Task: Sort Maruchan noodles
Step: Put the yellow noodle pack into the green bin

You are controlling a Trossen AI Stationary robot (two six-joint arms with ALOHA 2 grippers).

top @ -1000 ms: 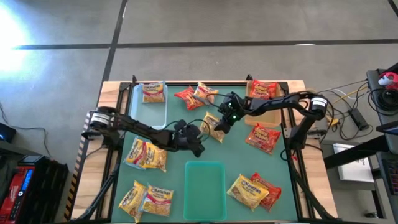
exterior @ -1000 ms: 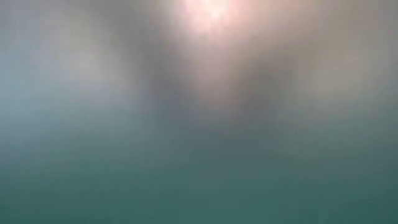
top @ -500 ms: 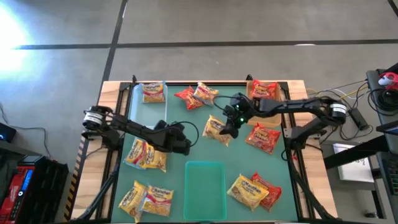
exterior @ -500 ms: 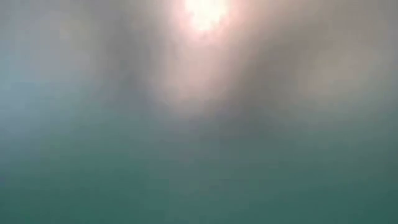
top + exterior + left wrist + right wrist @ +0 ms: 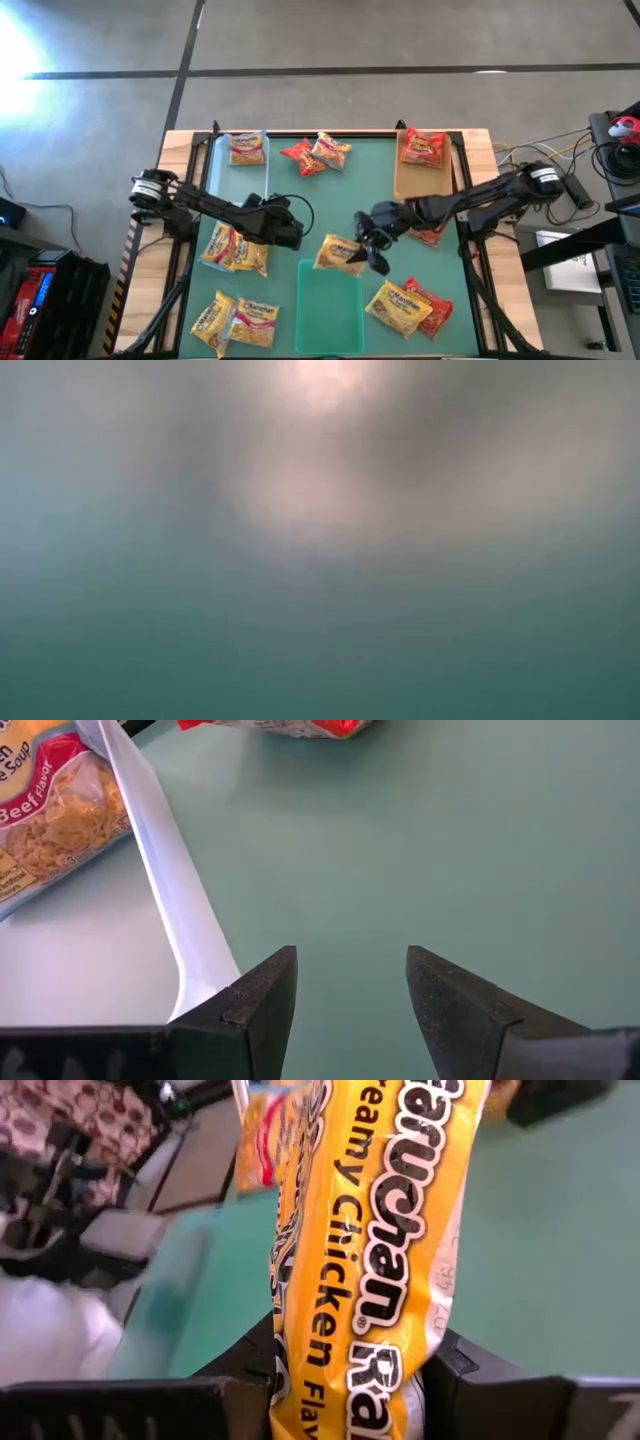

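Gripping a yellow Creamy Chicken packet [image 5: 372, 1250] between its two fingers, the right pincer [image 5: 375, 240] hangs over the middle of the green desk [image 5: 350, 180], just above the far edge of the green tray [image 5: 330, 310]; the packet [image 5: 338, 255] sticks out toward the left arm. The left pincer [image 5: 348, 1005] stands partly apart, holding nothing, over bare desk just beside the clear tray [image 5: 190, 945], where a beef packet [image 5: 45, 830] lies. Other packets are scattered around the desk.
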